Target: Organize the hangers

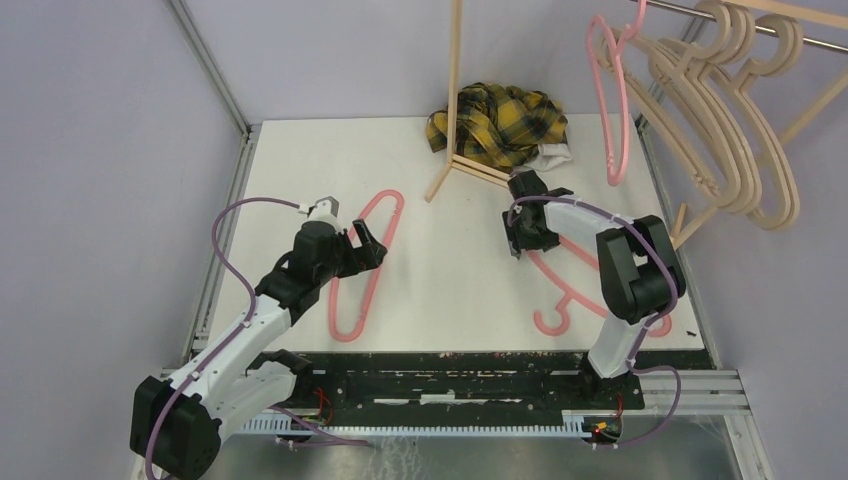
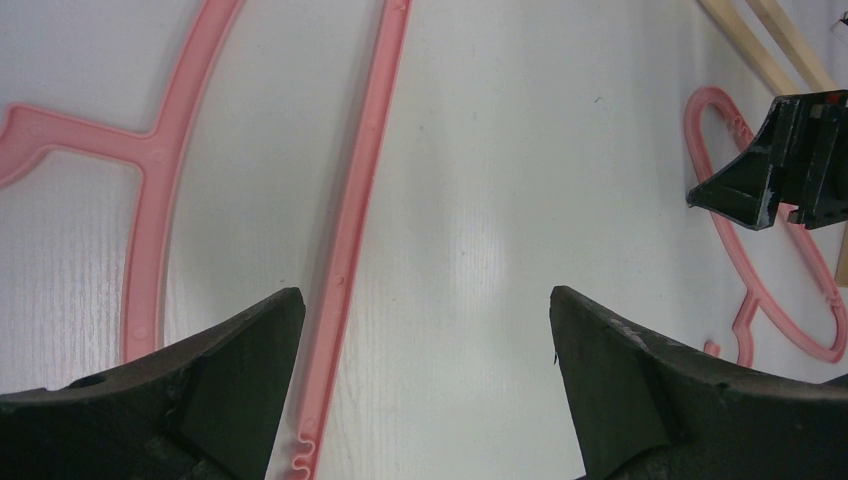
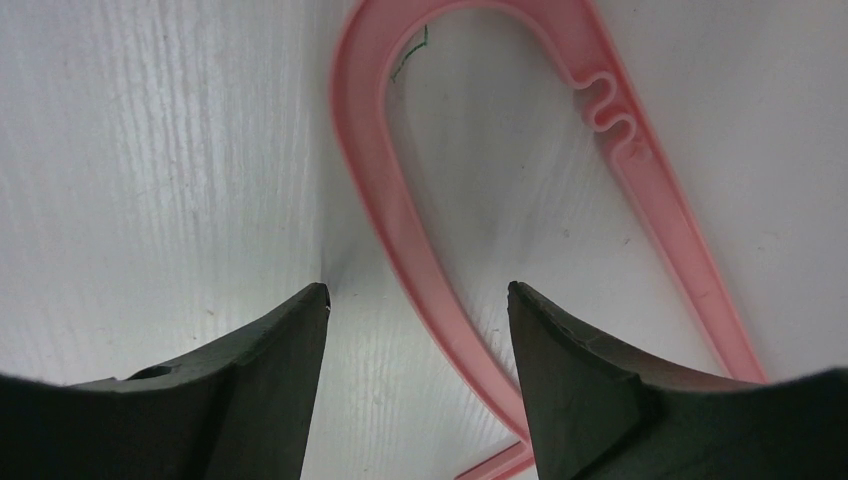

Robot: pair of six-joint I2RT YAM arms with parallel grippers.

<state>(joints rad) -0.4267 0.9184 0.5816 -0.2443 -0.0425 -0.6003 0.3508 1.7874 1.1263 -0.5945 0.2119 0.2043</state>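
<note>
A pink hanger (image 1: 370, 285) lies flat on the table at the left. My left gripper (image 1: 372, 245) hovers over it, open and empty. In the left wrist view the hanger's straight bar (image 2: 365, 170) runs just inside the left finger, and the gripper (image 2: 425, 300) holds nothing. A second pink hanger (image 1: 565, 275) lies at the right, partly under the right arm. My right gripper (image 1: 520, 238) is open low over its looped end (image 3: 448, 325), which passes between the jaws (image 3: 418, 292). One pink hanger (image 1: 610, 100) and several tan hangers (image 1: 740, 130) hang on the rail.
The wooden rack frame (image 1: 455, 100) stands at the back, its foot on the table. A yellow-black plaid cloth (image 1: 497, 122) is heaped behind it. The metal rail (image 1: 800, 35) runs across the top right. The right gripper also shows in the left wrist view (image 2: 790, 170).
</note>
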